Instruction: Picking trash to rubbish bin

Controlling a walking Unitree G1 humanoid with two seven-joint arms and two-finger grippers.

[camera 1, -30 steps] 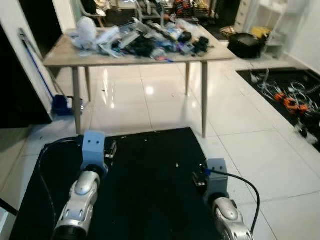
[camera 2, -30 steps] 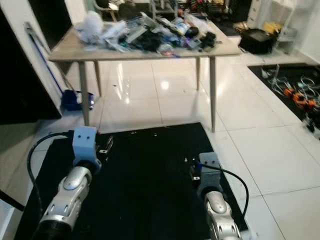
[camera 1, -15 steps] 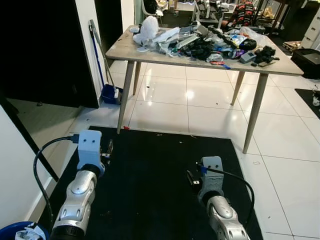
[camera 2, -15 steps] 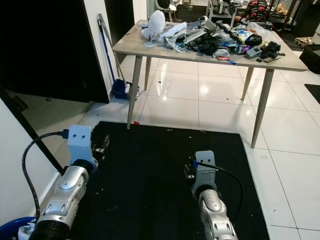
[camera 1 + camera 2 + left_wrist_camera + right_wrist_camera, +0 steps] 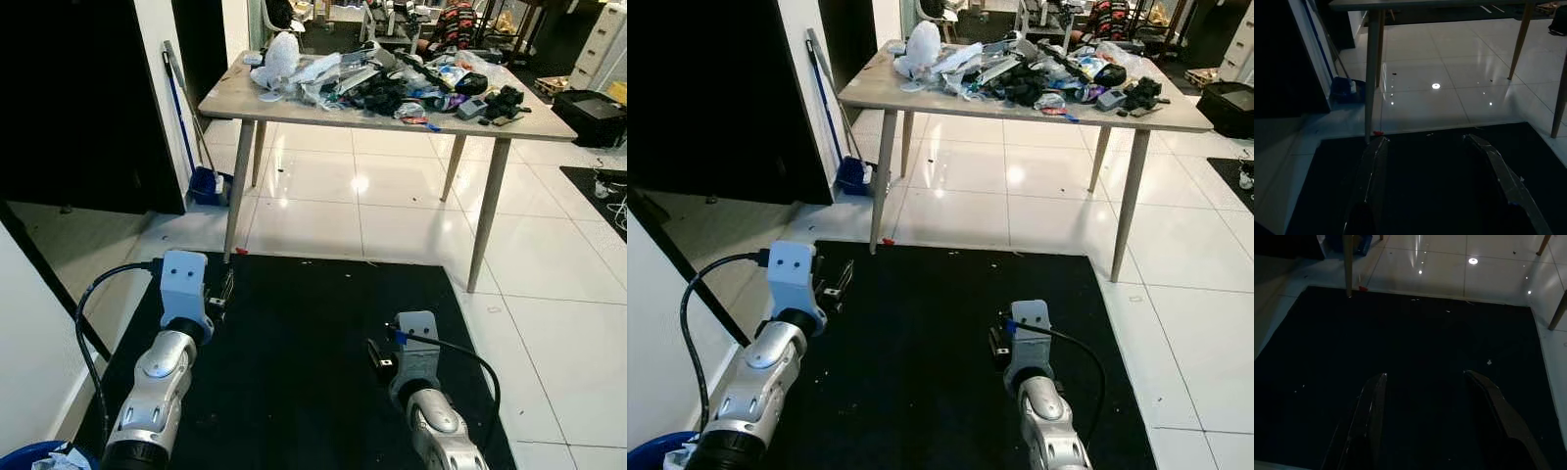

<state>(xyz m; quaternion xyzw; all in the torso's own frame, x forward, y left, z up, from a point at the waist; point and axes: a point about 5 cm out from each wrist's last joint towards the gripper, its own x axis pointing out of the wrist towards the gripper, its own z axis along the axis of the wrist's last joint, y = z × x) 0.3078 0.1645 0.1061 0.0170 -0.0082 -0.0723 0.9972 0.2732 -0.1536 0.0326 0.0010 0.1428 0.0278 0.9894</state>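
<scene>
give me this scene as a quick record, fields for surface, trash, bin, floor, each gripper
surface: light wooden table on slim legs, ahead of the robot
trash: heap of mixed plastic bags and dark litter piled on the tabletop
bin: blue rubbish bin at the robot's lower left, white trash inside
floor: black rectangular mat on glossy white tiles
other: blue dustpan by the dark doorway
left gripper: open, held over the mat, holding nothing
right gripper: open, over the mat, holding nothing
</scene>
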